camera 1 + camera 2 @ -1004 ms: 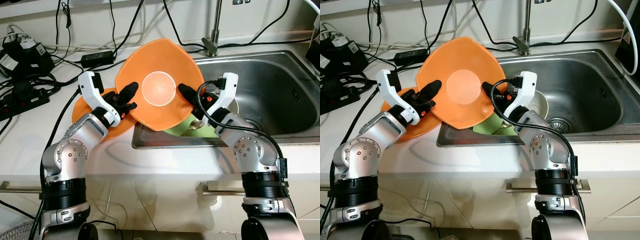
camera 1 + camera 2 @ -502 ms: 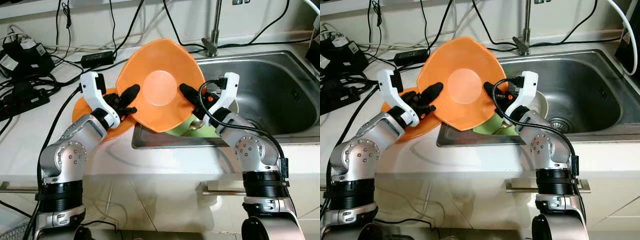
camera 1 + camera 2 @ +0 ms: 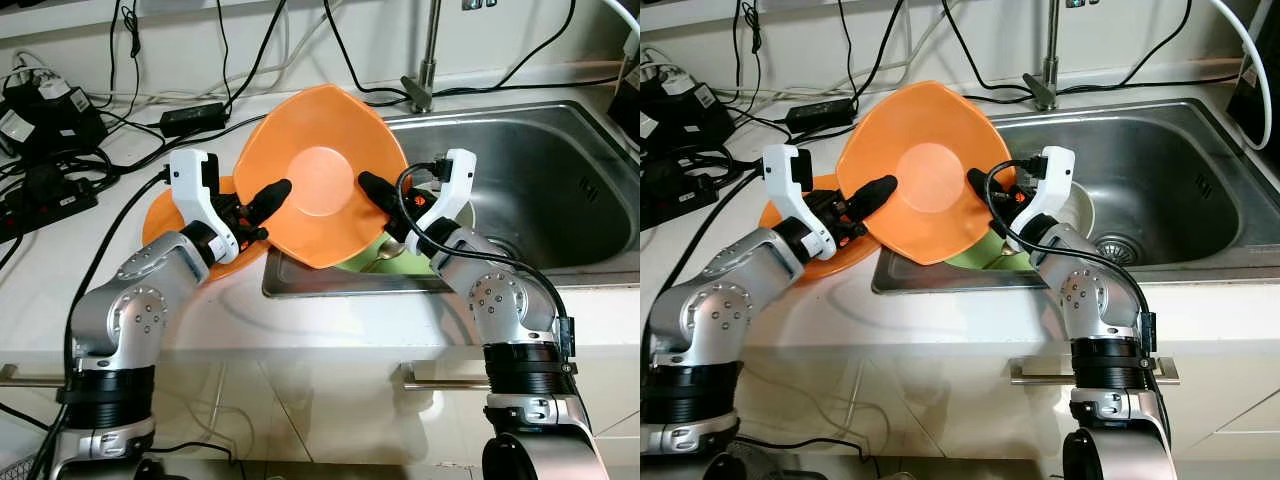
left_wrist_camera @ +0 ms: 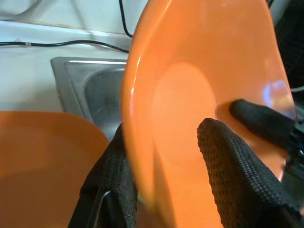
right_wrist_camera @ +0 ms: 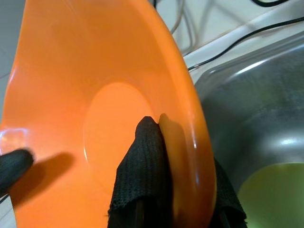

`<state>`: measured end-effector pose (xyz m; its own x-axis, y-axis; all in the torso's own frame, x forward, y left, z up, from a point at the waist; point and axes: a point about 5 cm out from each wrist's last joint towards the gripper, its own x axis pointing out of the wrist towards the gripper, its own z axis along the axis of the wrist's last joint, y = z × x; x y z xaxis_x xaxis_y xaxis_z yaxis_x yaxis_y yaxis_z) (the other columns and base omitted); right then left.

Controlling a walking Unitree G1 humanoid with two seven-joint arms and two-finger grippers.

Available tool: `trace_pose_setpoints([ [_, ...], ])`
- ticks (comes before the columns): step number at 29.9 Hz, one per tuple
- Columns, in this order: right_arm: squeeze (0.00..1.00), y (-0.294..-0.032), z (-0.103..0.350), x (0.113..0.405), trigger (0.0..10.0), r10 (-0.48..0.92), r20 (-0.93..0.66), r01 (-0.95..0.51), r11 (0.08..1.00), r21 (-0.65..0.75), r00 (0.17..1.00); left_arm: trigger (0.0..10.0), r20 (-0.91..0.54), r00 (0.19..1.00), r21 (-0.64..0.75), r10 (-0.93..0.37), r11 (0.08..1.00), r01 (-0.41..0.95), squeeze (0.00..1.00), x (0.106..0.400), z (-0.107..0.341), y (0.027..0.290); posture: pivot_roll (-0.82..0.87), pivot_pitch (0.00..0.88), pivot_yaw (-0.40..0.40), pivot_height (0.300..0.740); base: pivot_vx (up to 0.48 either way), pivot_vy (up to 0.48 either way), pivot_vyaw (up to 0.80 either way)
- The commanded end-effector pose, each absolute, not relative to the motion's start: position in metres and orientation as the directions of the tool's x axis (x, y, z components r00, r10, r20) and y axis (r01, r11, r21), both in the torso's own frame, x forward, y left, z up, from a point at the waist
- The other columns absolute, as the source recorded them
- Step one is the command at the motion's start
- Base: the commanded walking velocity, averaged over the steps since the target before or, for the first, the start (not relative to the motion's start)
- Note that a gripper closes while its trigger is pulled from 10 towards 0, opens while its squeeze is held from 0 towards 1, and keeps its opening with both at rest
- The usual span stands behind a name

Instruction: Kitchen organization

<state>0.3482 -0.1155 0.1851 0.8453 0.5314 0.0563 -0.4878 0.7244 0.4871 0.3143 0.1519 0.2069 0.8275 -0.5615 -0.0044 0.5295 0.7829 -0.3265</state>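
**Orange Bowl Held Over the Sink Edge**

Spanning the lower half of the head views, a white counter (image 3: 300,320) is seen, with a stainless steel sink (image 3: 540,190) set into it on the robot's right. A tall metal faucet (image 3: 428,60) rises behind the sink against a pale wall. On the far left of the counter, black power strips and adapters (image 3: 45,120) are gathered, and black cables (image 3: 220,70) are trailed across the surface toward the wall. A cabinet handle (image 3: 440,378) is visible below the counter edge.

An orange bowl (image 3: 320,190) is held tilted, its inside turned toward the camera, above the near left corner of the sink. Its left rim is pinched by the left tool (image 3: 262,205), one finger inside the bowl and one behind, as shown in the left wrist view. Its right rim is clamped in the same way by the right tool (image 3: 380,195).

An orange plate (image 3: 165,215) lies flat on the counter just left of the sink, partly hidden behind the left arm. Inside the sink, beneath the bowl, a green dish (image 3: 365,260) and a white bowl (image 3: 462,215) are partly seen.
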Motion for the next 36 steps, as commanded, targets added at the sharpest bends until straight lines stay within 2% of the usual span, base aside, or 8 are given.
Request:
trace_pose_setpoints([
  [1, 0.00, -0.119, 0.183, 0.356, 0.0, 0.442, 0.011, -0.394, 0.788, 0.473, 0.897, 10.0, 0.038, 0.748, -0.273, -0.663, 0.713, 0.646, 1.00, 0.302, 0.220, 0.142, -0.01, 0.024, 0.149, 0.740, 0.000, 0.000, 0.00],
  [16, 0.00, -0.144, 0.179, 0.370, 0.0, 0.229, -0.019, -0.201, 0.887, 0.416, 0.973, 10.0, -0.091, 0.741, -0.212, -0.665, 0.740, 0.638, 1.00, 0.289, 0.196, 0.152, 0.00, 0.022, 0.147, 0.740, 0.000, 0.000, 0.00],
  [29, 0.00, -0.161, 0.158, 0.379, 0.0, 0.064, -0.160, -0.032, 0.980, 0.194, 0.985, 10.0, -0.228, 0.640, -0.232, -0.734, 0.679, 0.696, 1.00, 0.276, 0.169, 0.139, 0.01, 0.023, 0.157, 0.740, 0.000, 0.000, 0.00],
  [30, 0.00, -0.162, 0.153, 0.380, 0.3, 0.057, -0.187, -0.023, 0.984, 0.177, 0.981, 10.0, -0.234, 0.639, -0.231, -0.733, 0.681, 0.695, 1.00, 0.277, 0.168, 0.138, 0.00, 0.023, 0.158, 0.740, 0.000, 0.000, 0.00],
  [32, 0.00, -0.161, 0.146, 0.380, 3.7, 0.052, -0.220, -0.016, 0.986, 0.164, 0.974, 10.0, -0.242, 0.637, -0.228, -0.732, 0.681, 0.695, 1.00, 0.277, 0.165, 0.138, 0.00, 0.024, 0.159, 0.740, 0.000, 0.000, 0.00],
  [34, 0.00, -0.159, 0.142, 0.380, 4.2, 0.065, -0.243, -0.027, 0.987, 0.158, 0.968, 10.0, -0.246, 0.639, -0.226, -0.729, 0.684, 0.693, 1.00, 0.278, 0.165, 0.138, 0.00, 0.024, 0.160, 0.740, 0.000, 0.000, 0.00],
  [35, 0.00, -0.157, 0.140, 0.381, 7.1, 0.068, -0.251, -0.030, 0.988, 0.151, 0.966, 10.0, -0.245, 0.640, -0.226, -0.728, 0.685, 0.693, 1.00, 0.278, 0.165, 0.138, 0.00, 0.024, 0.159, 0.740, 0.000, 0.000, 0.00],
  [36, 0.00, -0.156, 0.139, 0.382, 9.3, 0.073, -0.261, -0.036, 0.989, 0.144, 0.963, 10.0, -0.244, 0.640, -0.225, -0.728, 0.685, 0.693, 1.00, 0.279, 0.165, 0.138, 0.01, 0.025, 0.158, 0.740, 0.000, 0.000, 0.00],
])
